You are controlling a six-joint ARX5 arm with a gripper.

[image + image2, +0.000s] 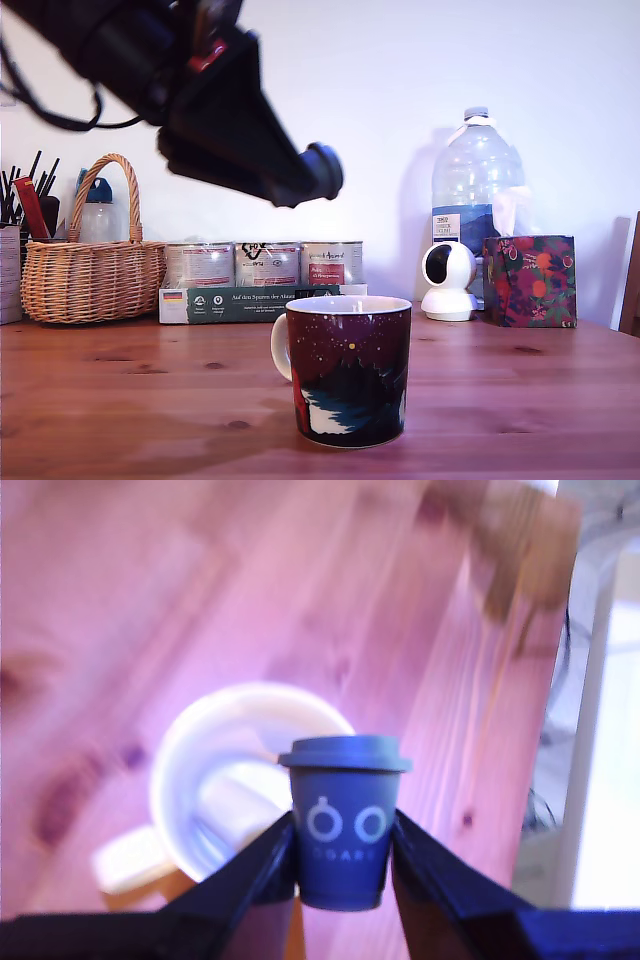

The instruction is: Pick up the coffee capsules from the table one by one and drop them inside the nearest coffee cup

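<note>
In the wrist view a small navy-blue toy takeaway coffee cup with a wider lid sits pinched between my two black fingers, so my gripper is shut on it. Below and beside it lies the white inside of the coffee cup, blurred, on the wooden table. From the exterior view my gripper hangs well above the table, high over the dark maroon starry coffee cup, with the toy cup at its tip. The cup stands upright on the table, its white handle toward the exterior view's left.
Behind the cup a row of three silver tins stands on a green box. A wicker basket is at the back left of the exterior view. A white camera, a water bottle and a floral box are back right.
</note>
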